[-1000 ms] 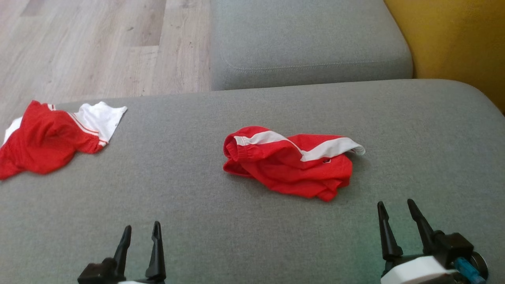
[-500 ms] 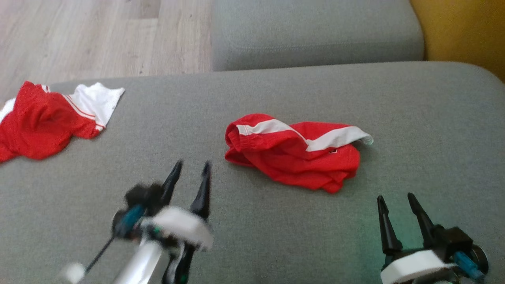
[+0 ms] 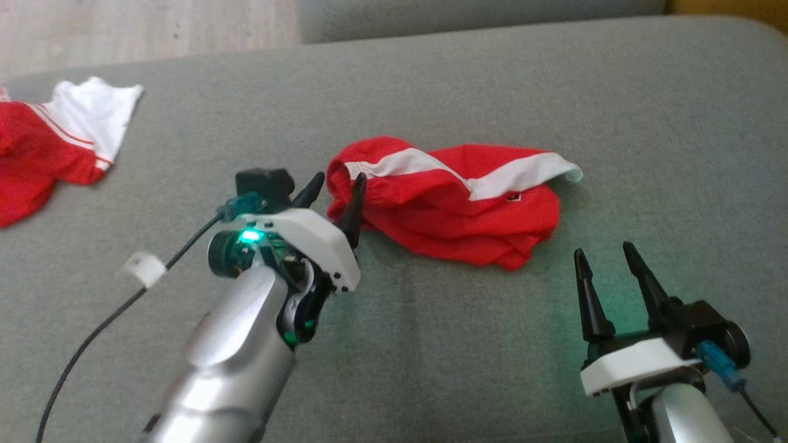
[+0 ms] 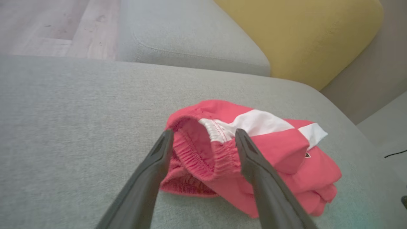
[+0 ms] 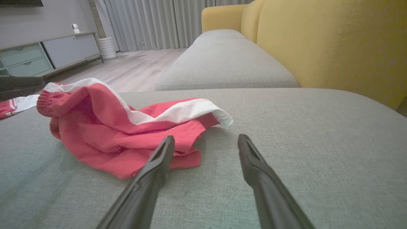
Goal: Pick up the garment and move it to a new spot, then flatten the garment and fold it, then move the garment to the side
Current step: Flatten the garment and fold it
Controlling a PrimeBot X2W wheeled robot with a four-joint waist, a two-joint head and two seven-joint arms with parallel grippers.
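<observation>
The garment [image 3: 455, 203] is a crumpled pair of red shorts with a white stripe, lying mid-cushion on the grey sofa seat [image 3: 554, 92]. My left gripper [image 3: 337, 183] is open at its left end. In the left wrist view the elastic waistband [image 4: 203, 156] sits between the two spread fingers of that gripper [image 4: 203, 136], which have not closed on it. My right gripper [image 3: 603, 252] is open and empty, a little below and right of the shorts. The right wrist view shows the garment [image 5: 127, 127] just left of and beyond the gripper [image 5: 206, 140].
A second red and white garment [image 3: 49, 141] lies at the seat's far left edge. Another grey cushion [image 5: 222, 63] and the yellow backrest [image 5: 334, 44] lie beyond. Wooden floor [image 3: 123, 24] shows past the seat's far edge. A cable [image 3: 92, 332] trails from the left wrist.
My left arm has swung up and right from the bottom edge to the garment's waistband. The camera tipped down, shifting everything up the picture. The right gripper has hardly moved.
</observation>
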